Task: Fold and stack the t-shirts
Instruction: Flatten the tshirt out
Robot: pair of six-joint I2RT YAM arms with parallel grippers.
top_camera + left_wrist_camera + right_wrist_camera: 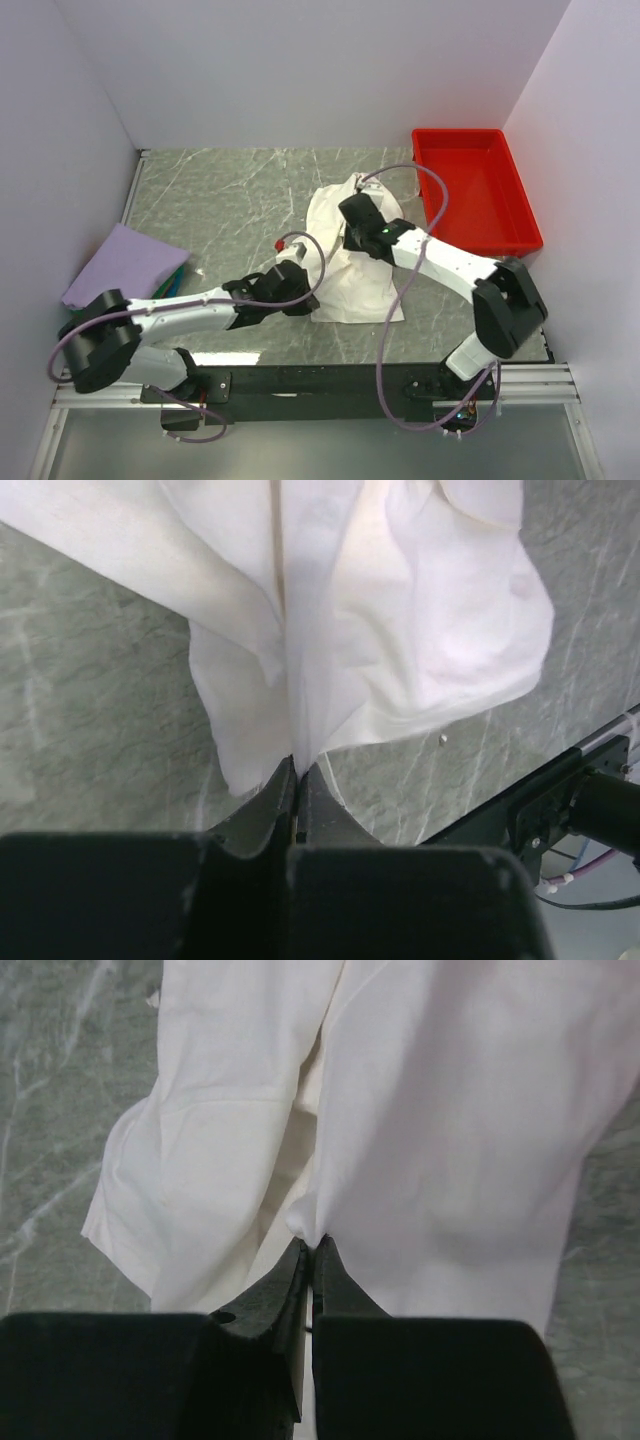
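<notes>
A white t-shirt (362, 285) lies crumpled in the middle of the marble table, and both grippers hold it. My left gripper (306, 299) is at its left edge. In the left wrist view this gripper (298, 767) is shut on a pinch of the white cloth (400, 630), which hangs up and away from the tips. My right gripper (346, 244) sits over the shirt's upper part. In the right wrist view it (313, 1242) is shut on a fold of the cloth (450, 1140). A folded lavender t-shirt (125, 262) lies at the far left, with green and blue edges (176, 284) showing under it.
A red plastic tray (474, 190) stands at the back right, with the right arm's cable looping over its left rim. White walls close in the table on three sides. The black base rail (330, 385) runs along the near edge.
</notes>
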